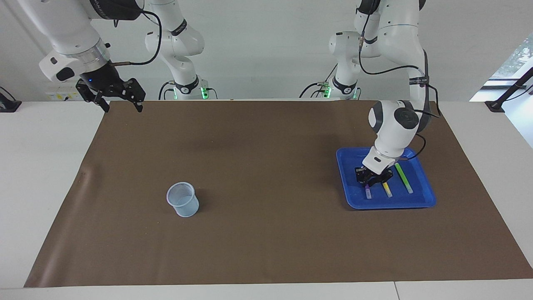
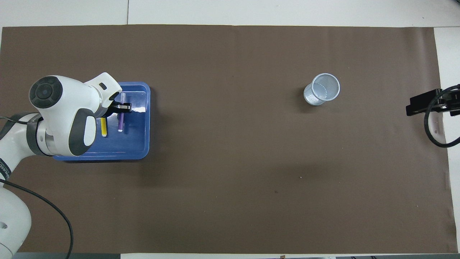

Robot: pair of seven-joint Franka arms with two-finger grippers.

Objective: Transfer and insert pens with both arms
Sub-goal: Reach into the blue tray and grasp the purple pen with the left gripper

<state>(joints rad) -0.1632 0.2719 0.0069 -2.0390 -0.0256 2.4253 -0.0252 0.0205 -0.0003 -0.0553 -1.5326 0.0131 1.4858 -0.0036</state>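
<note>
Left gripper (image 1: 372,180) clamped on purple pen (image 2: 121,119) in blue tray (image 1: 420,203); lift straight, clearing yellow pen (image 1: 387,189). Right gripper (image 1: 120,103) wide, waiting.

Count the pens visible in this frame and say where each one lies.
3, all in the blue tray: the purple pen gripped by the left gripper, the yellow pen beside it, the green pen toward the tray's outer edge.

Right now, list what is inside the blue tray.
The blue tray holds three pens: purple pen, gripped by the left gripper, yellow pen and green pen. The arm covers parts of them.
</note>
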